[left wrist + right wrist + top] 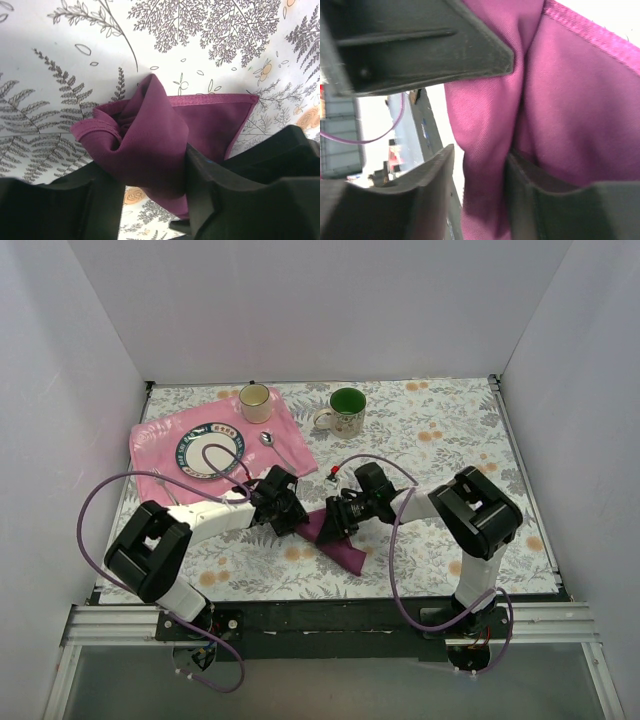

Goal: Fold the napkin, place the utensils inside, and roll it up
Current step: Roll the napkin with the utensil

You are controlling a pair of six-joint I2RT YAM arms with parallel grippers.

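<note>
purple napkin [345, 548] pinched by left gripper [152, 200] & right gripper [480, 195], spoon [268, 439] + mug [345, 412] well behind.

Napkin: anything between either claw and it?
Nothing visible. Both claws are on the napkin: the left claw has a raised bunch of cloth between its fingers, and the right claw has a fold. The mug, cup and plate stand farther back, out of the way.

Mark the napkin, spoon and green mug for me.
napkin [343, 552]: top view, on the flat purple part nearest the arm bases.
spoon [268, 439]: top view, on its bowl.
green mug [347, 402]: top view, on its green inside.
</note>
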